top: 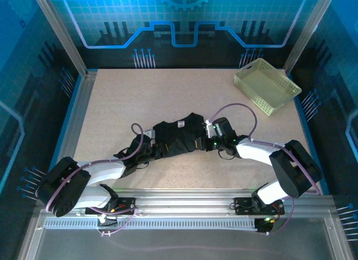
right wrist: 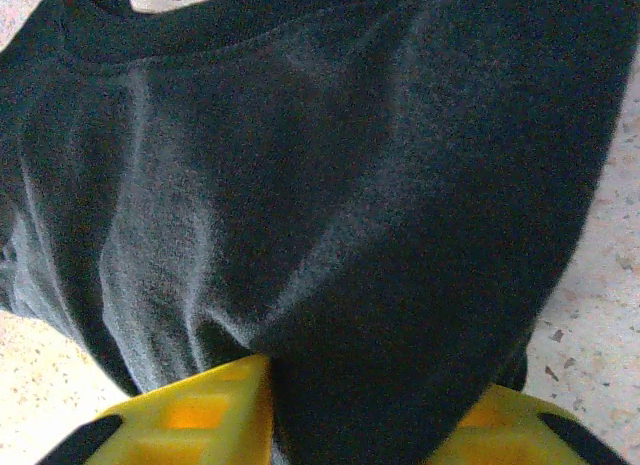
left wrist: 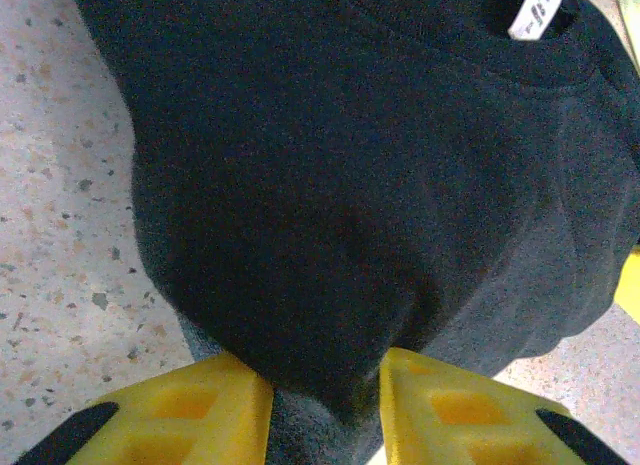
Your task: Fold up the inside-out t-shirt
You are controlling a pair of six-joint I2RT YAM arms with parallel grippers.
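- The inside-out t-shirt (top: pixel 176 138) is lying bunched into a dark, crumpled band near the middle of the bench (top: pixel 140 98), a little toward the near edge. It is sitting well apart from the pale yellow-green basket (top: pixel 265 85) at the far right corner.
- Its small pale neck tag (top: pixel 180 124) is showing at the far edge of the heap, facing upward.
- The left arm (top: pixel 100 173) is reaching in low from the near left, and the left fingers (top: pixel 150 152) are meeting the t-shirt's left end.
- In the left wrist view, these yellow fingers (left wrist: pixel 215 410) are closing around a fold of the t-shirt, the black fabric running down between them and filling the gap. Speckled bench is showing to the left, and the neck tag is sitting at the top right.
- The right arm (top: pixel 268 154) is stretching in from the near right, and the right fingers (top: pixel 209 138) are pressing onto the t-shirt's right end.
- In the right wrist view, these yellow fingers (right wrist: pixel 195 415) are likewise closing around the t-shirt, a thick fold passing between them. The neck tag, marked XL, is lying at the top left inside the collar.
- Between the two grippers the fabric is sagging in soft creases, and the collar is facing away from both arms.
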